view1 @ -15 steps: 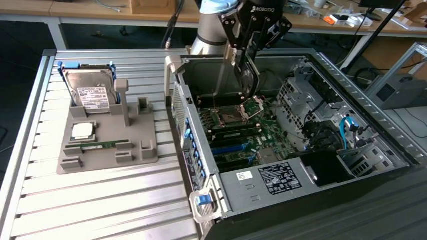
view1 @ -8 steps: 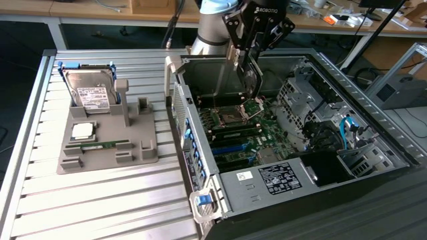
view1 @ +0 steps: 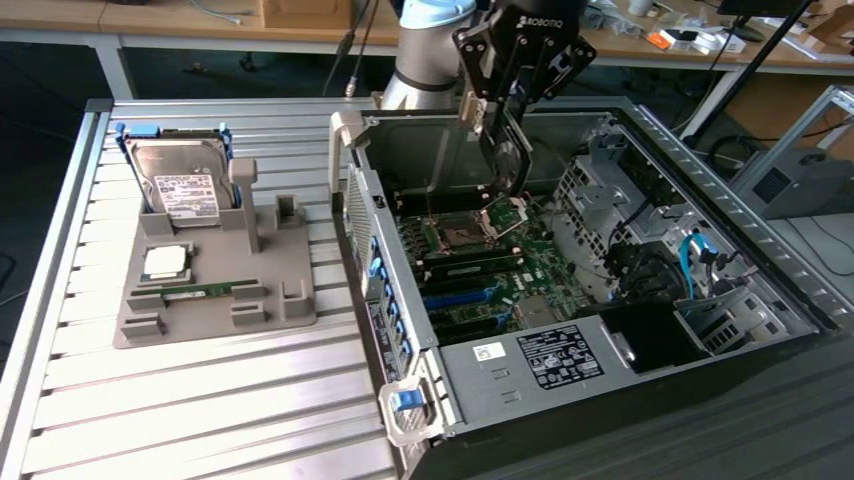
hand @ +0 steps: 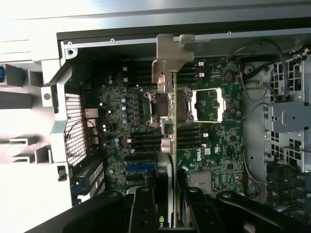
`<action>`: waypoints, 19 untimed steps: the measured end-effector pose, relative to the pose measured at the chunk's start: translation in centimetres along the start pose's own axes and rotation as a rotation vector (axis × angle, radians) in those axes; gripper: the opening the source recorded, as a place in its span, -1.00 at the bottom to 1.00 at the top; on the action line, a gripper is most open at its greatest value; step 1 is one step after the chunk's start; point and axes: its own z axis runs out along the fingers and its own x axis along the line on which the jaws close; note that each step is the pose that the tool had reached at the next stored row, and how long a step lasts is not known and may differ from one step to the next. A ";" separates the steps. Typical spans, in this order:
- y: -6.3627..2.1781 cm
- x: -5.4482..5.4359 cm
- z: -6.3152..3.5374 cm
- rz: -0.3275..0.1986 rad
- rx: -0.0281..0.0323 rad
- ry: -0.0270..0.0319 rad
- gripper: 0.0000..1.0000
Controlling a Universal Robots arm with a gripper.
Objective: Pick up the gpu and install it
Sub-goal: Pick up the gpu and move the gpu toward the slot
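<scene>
Between the 2 dark fingers of the gripper, the gpu is clamped by its near end, so the jaws stand closed on the card's faces, with nothing else in them. Seen from the wrist, the card is edge-on: its long axis runs straight away from the hand, and the silver end bracket sits at the far tip. In the exterior view the same card hangs nearly upright under the gripper, inside the open case, its lower end still well above the motherboard, not touching it. Directly beyond the card lies the CPU socket, so the card is judged to be over the socket area rather than over a slot. The blue slot lies apart from that line, on the stretch of board nearer the exterior camera, and its length looks roughly crosswise to the card's edge. Farther off, on the exterior view's left, a gray holder outside the case carries the hard drive and the green RAM stick, well apart from the hand.
</scene>
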 end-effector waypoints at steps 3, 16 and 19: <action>0.02 -0.2 0.04 0.000 0.0002 0.0000 -0.47; 0.10 -1.2 0.20 0.000 0.0018 -0.0002 -0.47; 0.11 -1.4 0.24 0.000 0.0020 -0.0002 -0.47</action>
